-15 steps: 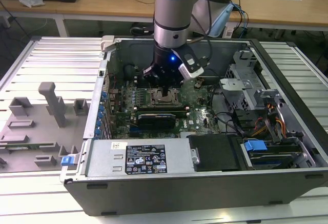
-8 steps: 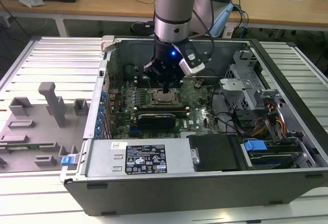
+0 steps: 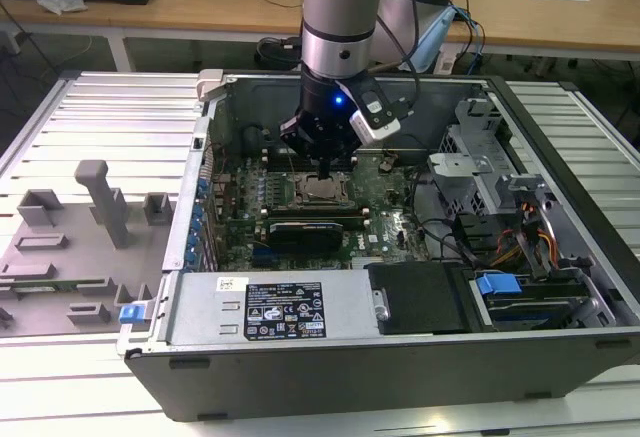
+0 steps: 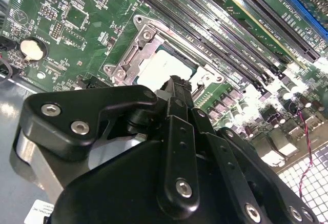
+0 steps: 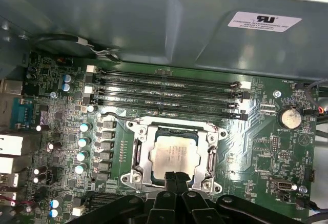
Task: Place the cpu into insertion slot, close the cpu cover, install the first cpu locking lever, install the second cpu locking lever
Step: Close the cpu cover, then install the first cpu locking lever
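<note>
While the gripper point(image 3: 325, 169) hangs inside the open case point(image 3: 400, 377) at the centre of the exterior view, its fingertips are pressed together with nothing between them. They sit over one edge of the cpu point(image 5: 173, 155); whether they touch it I cannot tell. The cpu lies flat in the slot point(image 5: 174, 131). The cover point(image 5: 139, 155) lies down around it, its window framing the chip. Memory slots point(image 5: 169, 93) run just beside.
</note>
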### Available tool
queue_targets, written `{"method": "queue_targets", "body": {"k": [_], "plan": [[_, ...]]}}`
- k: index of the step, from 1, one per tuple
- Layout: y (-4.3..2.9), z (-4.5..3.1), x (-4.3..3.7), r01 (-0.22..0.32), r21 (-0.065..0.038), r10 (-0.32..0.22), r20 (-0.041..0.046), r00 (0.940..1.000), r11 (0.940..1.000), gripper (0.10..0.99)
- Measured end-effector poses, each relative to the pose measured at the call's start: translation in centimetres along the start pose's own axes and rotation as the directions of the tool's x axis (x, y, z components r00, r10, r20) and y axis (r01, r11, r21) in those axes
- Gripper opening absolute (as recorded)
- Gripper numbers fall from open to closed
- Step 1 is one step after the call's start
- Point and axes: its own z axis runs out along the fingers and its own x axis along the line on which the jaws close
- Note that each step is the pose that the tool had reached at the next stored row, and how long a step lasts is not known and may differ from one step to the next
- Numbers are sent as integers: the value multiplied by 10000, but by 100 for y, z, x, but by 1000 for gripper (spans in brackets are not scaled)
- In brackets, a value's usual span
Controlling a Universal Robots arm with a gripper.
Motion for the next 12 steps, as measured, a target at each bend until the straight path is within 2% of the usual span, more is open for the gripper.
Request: {"method": "queue_targets", "body": {"k": [12], "plan": [[0,-4,0,0,0,0,0,10000,10000,106]]}}
